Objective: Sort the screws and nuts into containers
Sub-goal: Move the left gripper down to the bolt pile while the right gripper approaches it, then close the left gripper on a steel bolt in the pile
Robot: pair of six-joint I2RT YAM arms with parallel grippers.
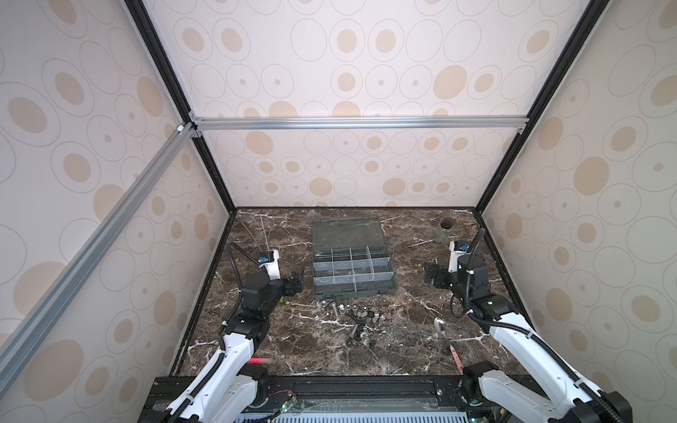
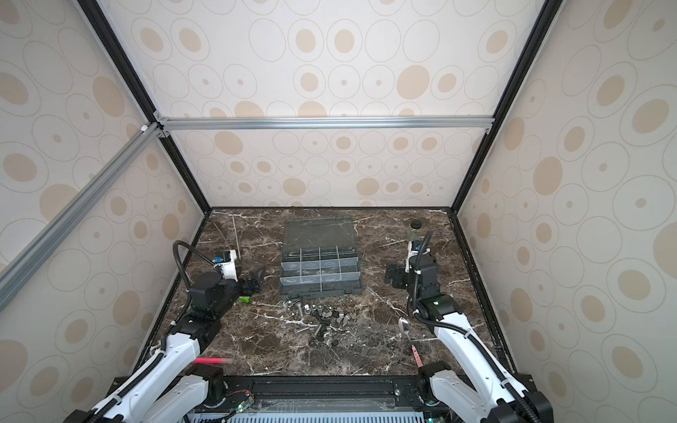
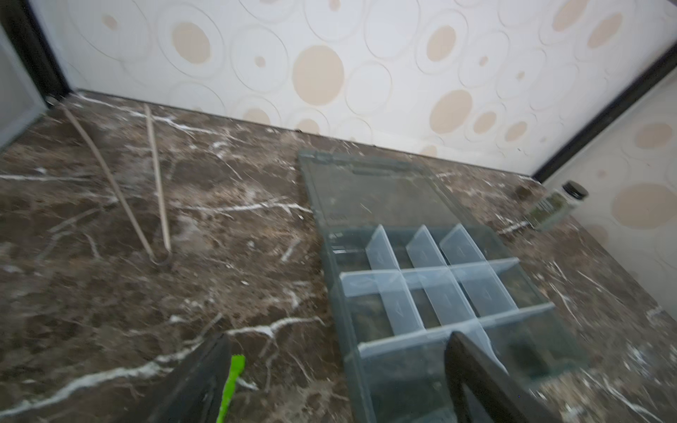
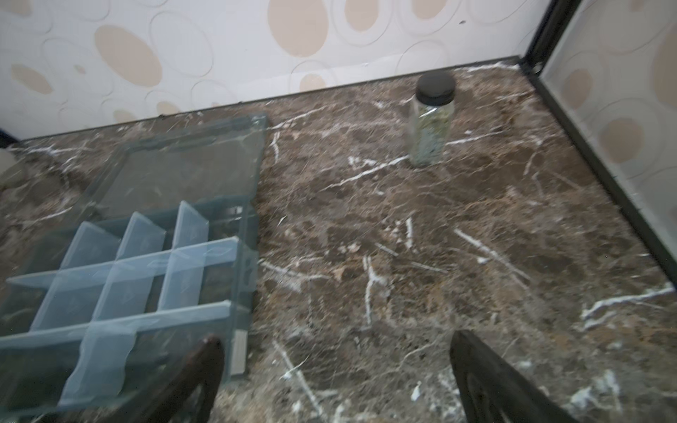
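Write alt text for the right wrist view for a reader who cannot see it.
The right gripper, dark fingers wide apart and empty, hovers over a brown marble tabletop. Beside it sits a grey plastic organizer box with translucent dividers, clear lid open; a small glass jar with a black lid stands upright near the wall.

The screws [image 1: 335, 311] and nuts [image 1: 361, 313] are not in the wrist views; wrist views show the containers [image 3: 432, 278].
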